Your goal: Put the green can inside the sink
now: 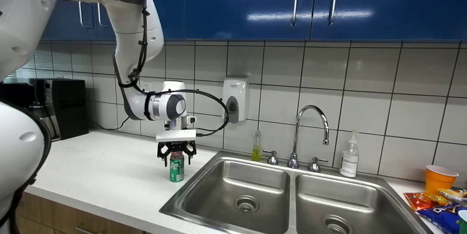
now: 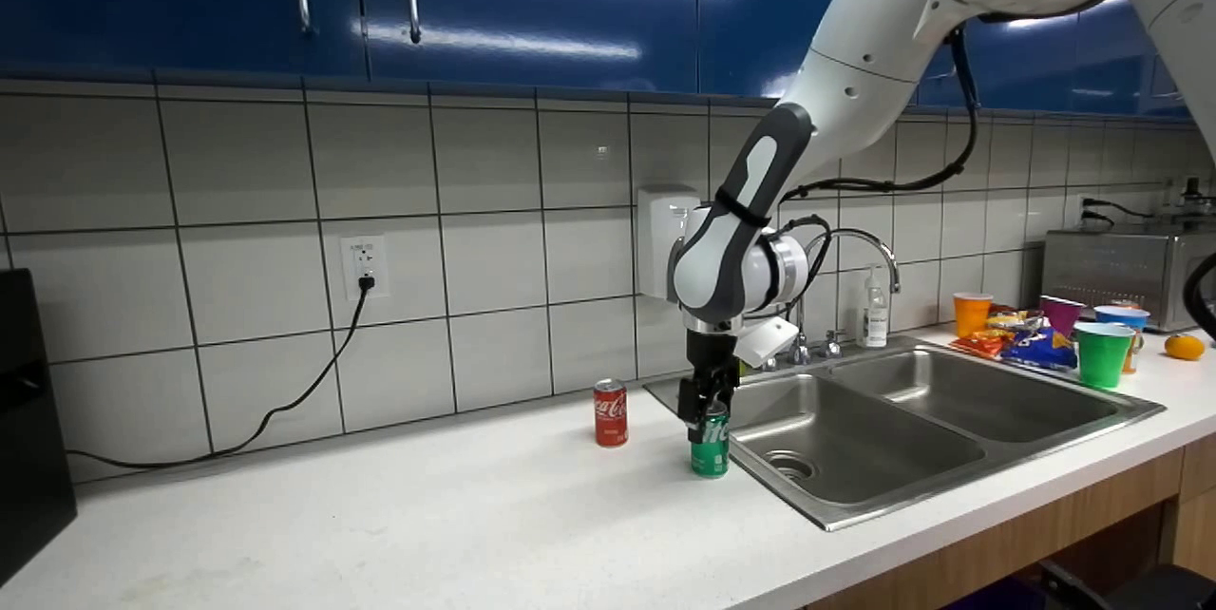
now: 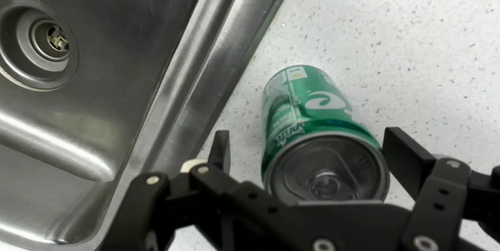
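The gripper hangs over the green can, its fingers parted to either side of the top, with a gap showing between the can and one of them. The can stands upright on the white counter, outside the steel sink and just beside its rim, and in an exterior view a red can stands near it, closer to the tiled wall
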